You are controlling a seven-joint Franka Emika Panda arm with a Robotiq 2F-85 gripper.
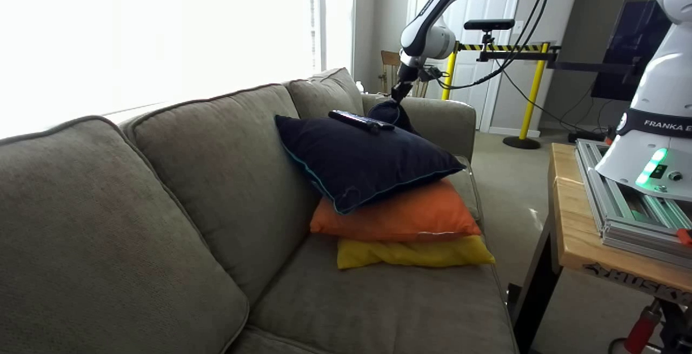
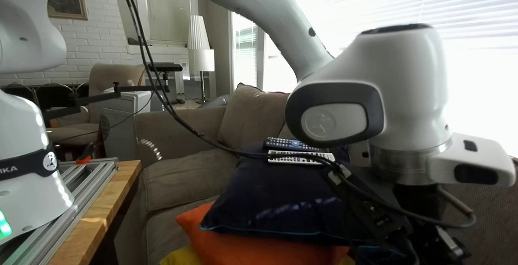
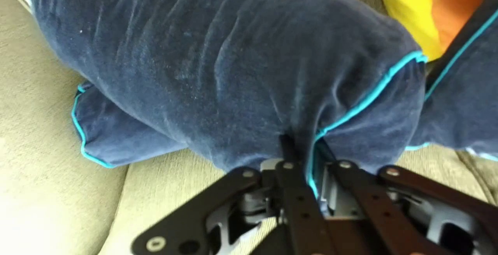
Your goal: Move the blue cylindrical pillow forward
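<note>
The blue cylindrical pillow (image 3: 218, 60), a navy velvet roll with turquoise piping, fills much of the wrist view. At its near end my gripper (image 3: 306, 146) has its two fingers closed on a pinched fold of fabric and piping. In an exterior view, the pillow (image 1: 386, 113) shows only in part behind the large navy square cushion, and my gripper (image 1: 399, 93) comes down onto its top from above. A flap of navy fabric (image 3: 120, 130) with turquoise edging sticks out beneath the roll. The arm covers most of the pillow in the remaining exterior view.
The navy square cushion (image 1: 367, 154) lies tilted on an orange cushion (image 1: 400, 216) and a yellow cushion (image 1: 416, 251). A dark remote (image 2: 293, 143) and a white remote (image 2: 301, 157) rest on top. The sofa armrest (image 1: 440, 121) stands just beyond the pillow.
</note>
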